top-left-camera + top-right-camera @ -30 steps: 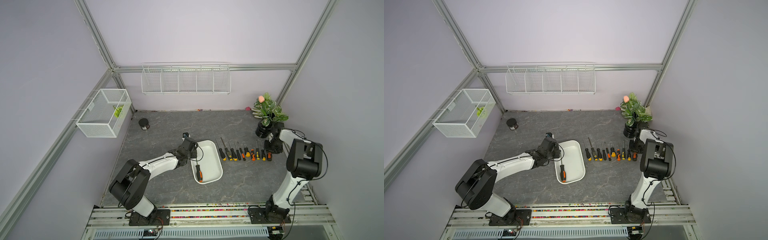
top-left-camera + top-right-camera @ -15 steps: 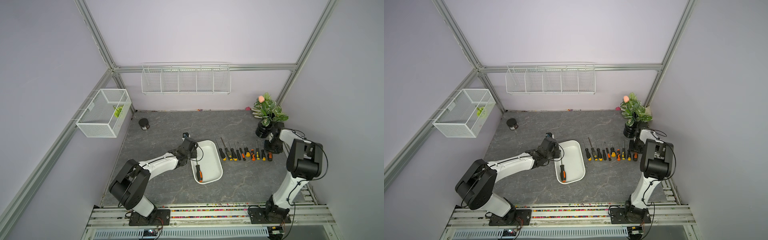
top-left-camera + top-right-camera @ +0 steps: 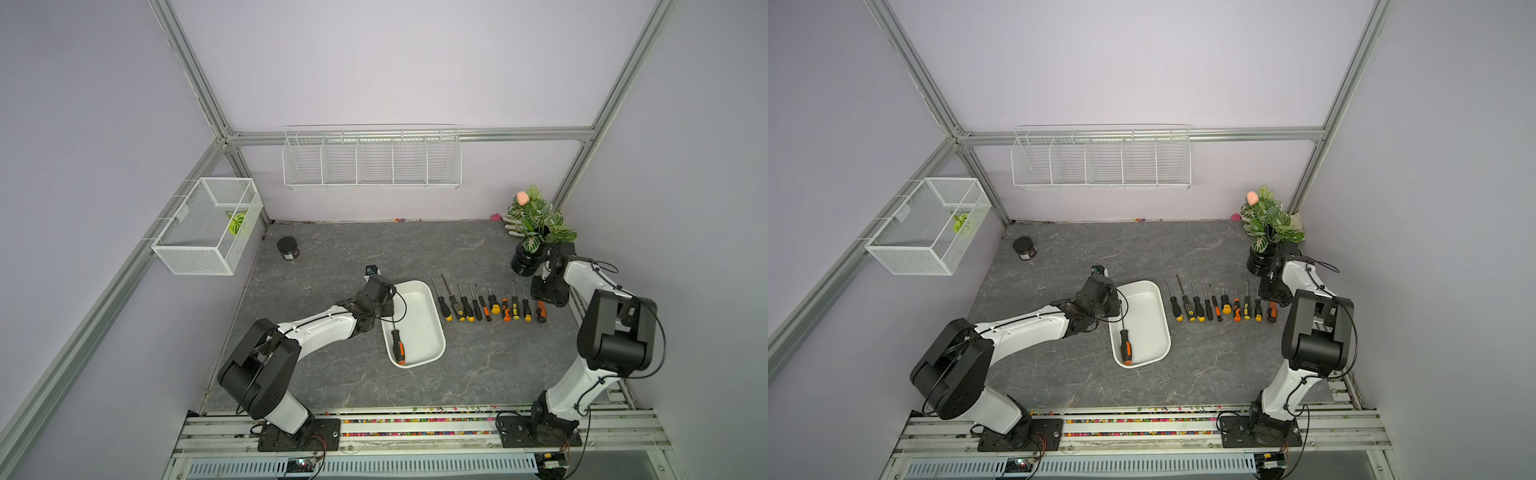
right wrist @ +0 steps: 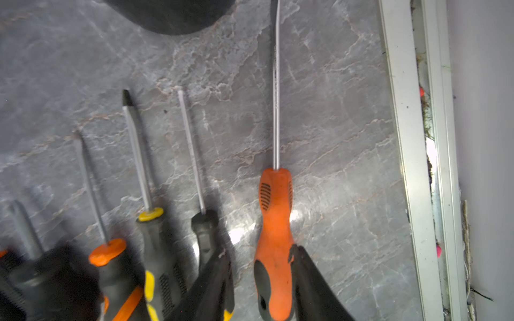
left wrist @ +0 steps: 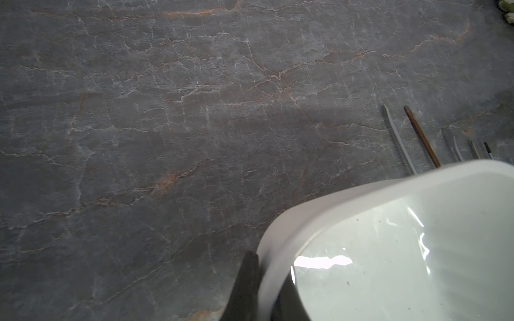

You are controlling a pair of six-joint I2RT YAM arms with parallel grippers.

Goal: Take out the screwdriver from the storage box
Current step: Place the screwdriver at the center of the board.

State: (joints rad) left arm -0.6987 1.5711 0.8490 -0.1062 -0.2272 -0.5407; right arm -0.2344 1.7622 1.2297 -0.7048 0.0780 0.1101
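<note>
Grey stone tabletop (image 3: 332, 249): storage box (image 3: 420, 320) holds one orange-black screwdriver (image 3: 399, 347).

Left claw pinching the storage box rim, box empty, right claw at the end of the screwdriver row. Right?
No, the storage box is not empty: both top views show one orange-and-black screwdriver lying in it. The rest holds: left claw pinches its rim, right claw is at the end of the screwdriver row.
</note>
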